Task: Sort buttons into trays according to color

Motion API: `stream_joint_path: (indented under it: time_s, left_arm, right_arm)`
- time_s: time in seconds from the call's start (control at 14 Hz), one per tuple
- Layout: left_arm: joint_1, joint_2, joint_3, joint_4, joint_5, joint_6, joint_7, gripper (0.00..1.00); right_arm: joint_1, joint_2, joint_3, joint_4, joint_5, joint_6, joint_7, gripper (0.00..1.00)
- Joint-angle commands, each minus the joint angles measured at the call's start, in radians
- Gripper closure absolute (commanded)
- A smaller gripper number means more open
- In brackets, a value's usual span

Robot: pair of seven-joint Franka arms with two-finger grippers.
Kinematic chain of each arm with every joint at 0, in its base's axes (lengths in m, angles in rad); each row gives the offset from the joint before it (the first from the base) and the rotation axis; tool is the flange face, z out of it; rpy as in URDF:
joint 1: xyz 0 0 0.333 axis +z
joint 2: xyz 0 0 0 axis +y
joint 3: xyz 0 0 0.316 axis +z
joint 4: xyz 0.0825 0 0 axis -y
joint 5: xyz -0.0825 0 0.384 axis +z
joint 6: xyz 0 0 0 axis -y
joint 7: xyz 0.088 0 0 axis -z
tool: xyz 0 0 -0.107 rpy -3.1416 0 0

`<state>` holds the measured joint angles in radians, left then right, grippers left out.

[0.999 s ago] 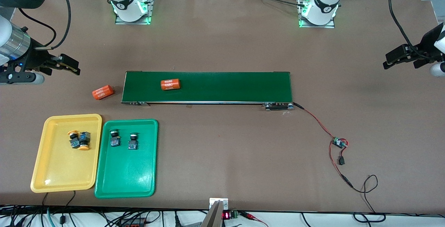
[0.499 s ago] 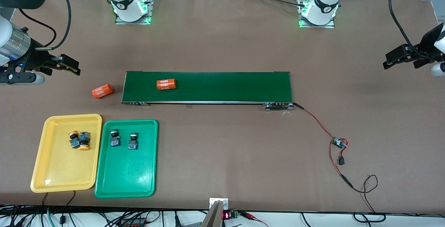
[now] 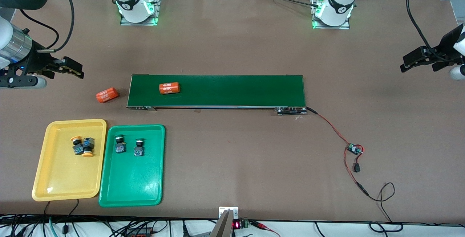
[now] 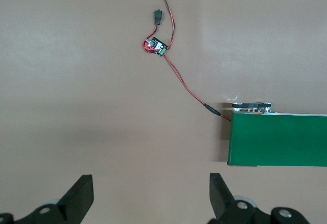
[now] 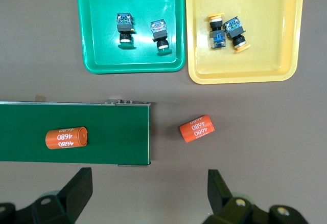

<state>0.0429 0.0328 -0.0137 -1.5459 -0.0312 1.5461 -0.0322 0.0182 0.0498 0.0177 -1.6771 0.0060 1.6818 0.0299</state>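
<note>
The surface [image 3: 232, 48] is plain brown. One tray [image 3: 54, 179] is yellow, the other tray [image 3: 130, 186] green. The buttons [image 3: 81, 146] have black bodies, with yellow-orange or green caps. The belt [image 3: 236, 91] is dark green; both cylinders [image 3: 169, 88] are orange with white print.

Cylinder on belt [image 3: 169, 88]: white "4680", printed in repeated rows.
Cylinder on table [image 3: 107, 95]: white "4680", likewise repeated.
Small red display at table edge [image 3: 236, 225]: digits unreadable.
</note>
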Motion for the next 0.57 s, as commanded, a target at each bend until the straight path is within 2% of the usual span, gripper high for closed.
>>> stream_joint_path:
  time_s: [0.0, 0.5]
  left_arm:
    - [-0.003, -0.017, -0.002, -0.01, 0.027, 0.002, 0.017, 0.0]
    - [-0.005, -0.019, -0.003, -0.01, 0.027, -0.003, 0.006, 0.0]
  right_arm:
    - [-0.026, 0.004, 0.005, 0.005, 0.005, 0.003, -0.031, 0.0]
    - [-0.029, 0.013, 0.005, 0.007, 0.005, 0.006, -0.042, 0.0]
